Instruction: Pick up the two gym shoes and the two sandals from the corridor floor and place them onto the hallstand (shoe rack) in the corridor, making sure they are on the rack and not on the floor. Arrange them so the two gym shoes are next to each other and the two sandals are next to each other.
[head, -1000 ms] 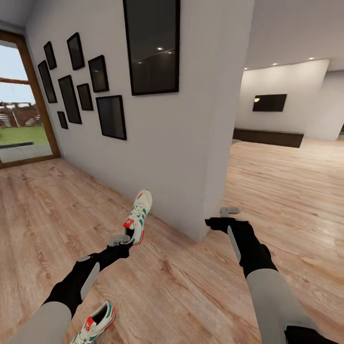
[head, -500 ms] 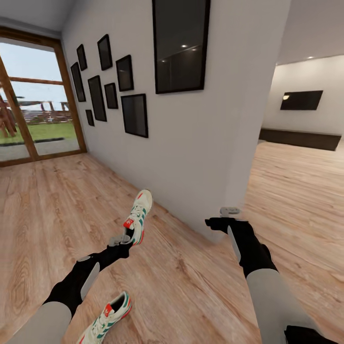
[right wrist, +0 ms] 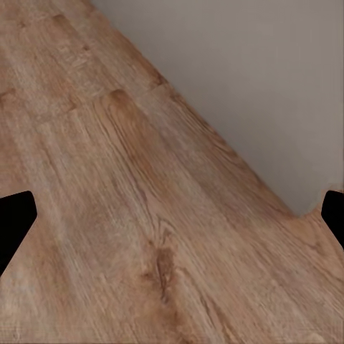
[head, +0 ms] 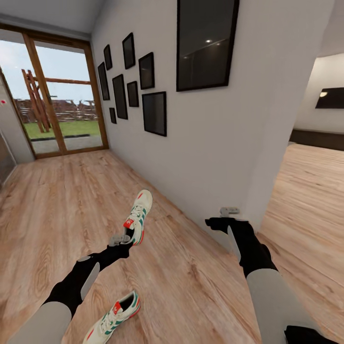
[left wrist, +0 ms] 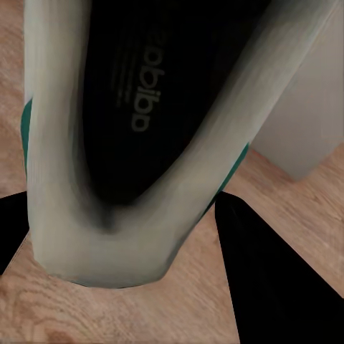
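On the far left of my head view I see a glass door in a wooden frame, with grass and a wooden structure outside it. The corridor floor runs from that door toward me in warm wood-grain planks.

My left gripper sits low and left of centre, pinching the heel end of one gym shoe. That shoe hangs clear of the floor with its toe pointing up and away from me, the red-orange heel tab right at the fingers. In my left wrist view the held shoe is very close, its dark insole and pale collar between the two black fingers, which press against its sides.

The second gym shoe lies on the floor near the bottom edge of the head view, just right of my left forearm, toe toward me and slightly tilted.

Beyond the held shoe a white wall carries a cluster of black picture frames, and it ends in a corner further right.

My right gripper hovers near the foot of that corner, holding nothing. In my right wrist view its dark fingertips sit at opposite edges, spread wide apart over bare planks and the wall base.

Past the corner on the far right, another room opens, with a dark screen on its wall.
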Motion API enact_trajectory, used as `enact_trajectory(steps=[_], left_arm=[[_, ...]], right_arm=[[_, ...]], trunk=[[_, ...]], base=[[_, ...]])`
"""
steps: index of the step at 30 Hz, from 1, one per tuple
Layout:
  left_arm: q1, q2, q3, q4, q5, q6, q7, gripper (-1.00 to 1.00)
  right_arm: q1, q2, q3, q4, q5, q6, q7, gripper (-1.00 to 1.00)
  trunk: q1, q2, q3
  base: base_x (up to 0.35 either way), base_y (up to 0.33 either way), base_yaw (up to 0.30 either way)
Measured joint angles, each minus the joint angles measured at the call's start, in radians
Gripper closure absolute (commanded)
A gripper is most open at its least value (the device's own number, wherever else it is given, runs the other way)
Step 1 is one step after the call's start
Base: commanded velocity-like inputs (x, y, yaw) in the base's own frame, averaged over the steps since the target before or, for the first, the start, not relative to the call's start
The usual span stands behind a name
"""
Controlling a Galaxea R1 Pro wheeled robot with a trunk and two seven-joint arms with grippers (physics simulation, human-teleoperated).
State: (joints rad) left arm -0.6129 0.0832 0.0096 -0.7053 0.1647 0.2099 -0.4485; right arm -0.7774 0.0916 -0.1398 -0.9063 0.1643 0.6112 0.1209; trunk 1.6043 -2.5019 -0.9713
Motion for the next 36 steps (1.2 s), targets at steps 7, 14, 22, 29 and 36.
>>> enact_trajectory(steps=[7, 14, 22, 29, 36], left_arm=[[0.0, 0.0, 0.0, 0.0, 0.0, 0.0, 0.0, 1.0], [0.0, 0.0, 0.0, 0.0, 0.0, 0.0, 0.0, 1.0], [0.0, -0.001, 0.0, 0.0, 0.0, 0.0, 0.0, 1.0], [0.0, -0.002, 0.0, 0.0, 0.001, 0.0, 0.0, 1.0], [0.0, -0.002, 0.0, 0.0, 0.001, -0.001, 0.0, 1.0]], right_arm=[[0.0, 0.0, 0.0, 0.0, 0.0, 0.0, 0.0, -1.0], [0.001, 0.0, 0.0, 0.0, 0.0, 0.0, 0.0, -1.0], [0.0, 0.001, 0.001, 0.001, 0.0, 0.0, 0.0, -1.0], [0.001, 0.0, 0.002, 0.001, 0.0, 0.0, 0.0, -1.0], [0.0, 0.0, 0.002, 0.001, 0.0, -0.001, 0.0, -1.0]], trunk=[[0.0, 0.0, -0.005], [0.0, 0.0, -0.01], [0.0, 0.0, -0.015], [0.0, 0.0, -0.02], [0.0, 0.0, -0.025]], base=[[0.224, -0.245, 0.277], [0.12, -0.262, 0.277], [0.029, -0.275, 0.277], [0.0, -0.166, 0.277], [0.0, -0.018, 0.277]])
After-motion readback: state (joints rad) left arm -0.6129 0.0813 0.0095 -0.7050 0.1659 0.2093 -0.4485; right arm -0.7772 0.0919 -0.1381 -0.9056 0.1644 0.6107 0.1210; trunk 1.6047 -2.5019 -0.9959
